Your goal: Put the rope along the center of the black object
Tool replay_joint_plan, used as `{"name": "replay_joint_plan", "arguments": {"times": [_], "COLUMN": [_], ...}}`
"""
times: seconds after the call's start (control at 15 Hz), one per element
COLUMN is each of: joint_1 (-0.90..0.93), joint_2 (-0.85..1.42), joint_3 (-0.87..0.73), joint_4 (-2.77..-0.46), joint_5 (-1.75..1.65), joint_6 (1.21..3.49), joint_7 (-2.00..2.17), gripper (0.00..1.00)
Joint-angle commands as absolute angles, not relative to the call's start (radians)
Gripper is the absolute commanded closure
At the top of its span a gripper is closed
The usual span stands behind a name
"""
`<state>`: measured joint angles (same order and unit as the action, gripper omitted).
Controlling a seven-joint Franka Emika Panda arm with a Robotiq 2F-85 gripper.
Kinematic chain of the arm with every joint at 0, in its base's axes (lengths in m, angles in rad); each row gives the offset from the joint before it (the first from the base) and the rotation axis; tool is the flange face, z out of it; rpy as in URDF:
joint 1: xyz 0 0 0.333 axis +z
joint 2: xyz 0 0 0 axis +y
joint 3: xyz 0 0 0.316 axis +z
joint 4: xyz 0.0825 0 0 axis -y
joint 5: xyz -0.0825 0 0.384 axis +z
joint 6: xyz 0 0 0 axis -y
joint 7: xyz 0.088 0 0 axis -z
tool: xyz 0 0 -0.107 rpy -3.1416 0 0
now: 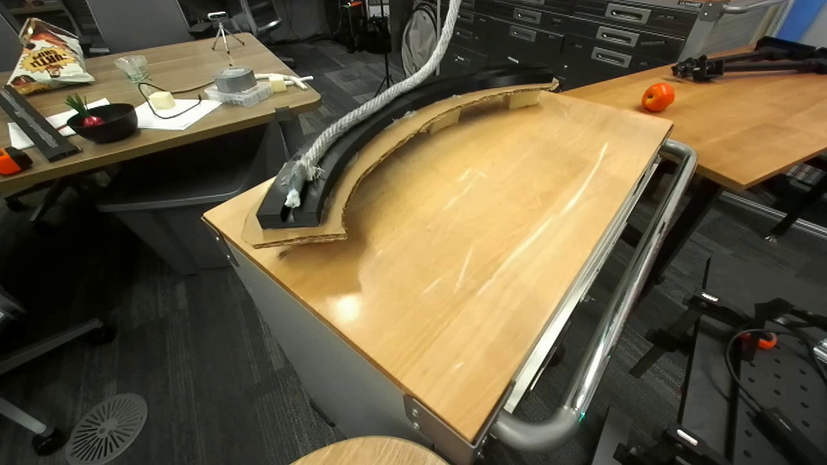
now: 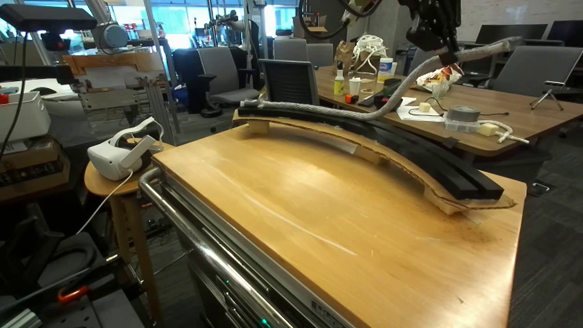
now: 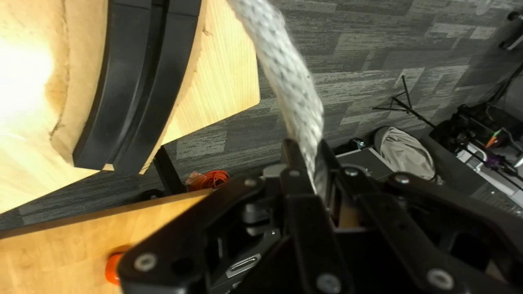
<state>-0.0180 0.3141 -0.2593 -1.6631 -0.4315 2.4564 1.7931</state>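
Grey carpet (image 1: 194, 349) is spreading beneath the wooden table (image 1: 452, 258). One arc-shaped, grooved black object (image 2: 396, 141) is lying on cardboard (image 3: 86, 49) along one edge. One braided grey rope (image 3: 293, 75) is resting partly upon the black object, then rising — one gripper (image 3: 309, 157) is pinching it in midair, short of its free end.

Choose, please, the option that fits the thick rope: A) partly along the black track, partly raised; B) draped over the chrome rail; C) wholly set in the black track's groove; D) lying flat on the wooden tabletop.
A: in an exterior view, the rope lies along one stretch of the black track, then slopes up to the end effector.
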Motion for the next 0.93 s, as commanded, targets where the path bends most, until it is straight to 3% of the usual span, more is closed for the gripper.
{"name": "replay_joint_plan", "arguments": {"times": [0.0,0.87], "joint_1": [-0.010,-0.024], "joint_2": [0.323,0.333], "joint_3": [-0.260,-0.246], "joint_4": [-1.619,-1.577], "joint_5": [-0.433,-0.399], "joint_6": [2.410,2.300], "joint_7": [1.802,1.797], "gripper": [0.97,0.97]}}
